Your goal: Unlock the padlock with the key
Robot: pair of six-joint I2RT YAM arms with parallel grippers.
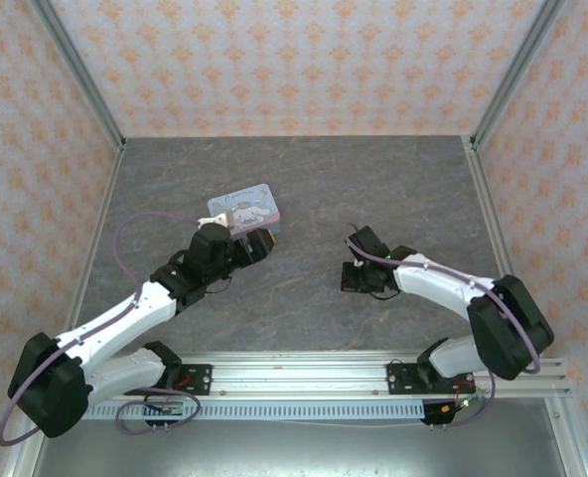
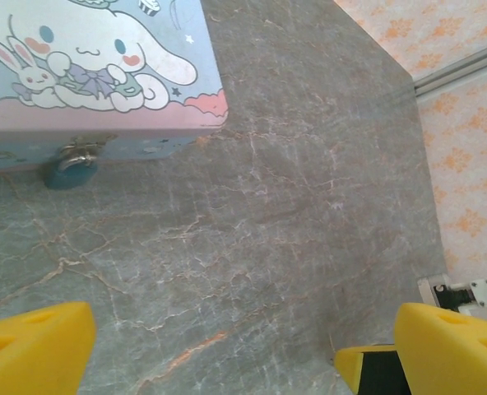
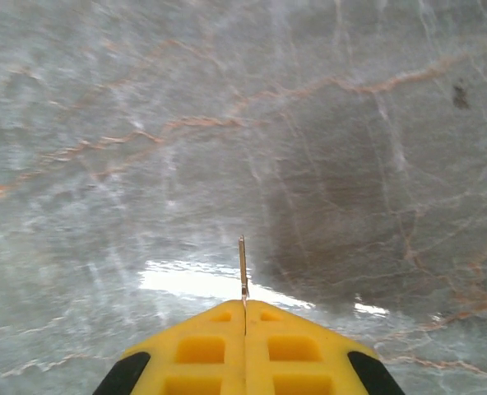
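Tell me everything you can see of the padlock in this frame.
The tiny teal-green padlock has a rounded body and a small silvery metal shackle, looped through the clasp on the side wall of the pale blue cartoon-printed tin box. It appears closed, hanging low against the grey marbled table. The open left claw is apart from it.

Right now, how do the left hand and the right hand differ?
The left hand is open and empty; the right hand is shut on the key. The left hand is near the tin and the padlock; the right hand is over the table, away from both. Both hands are yellow.
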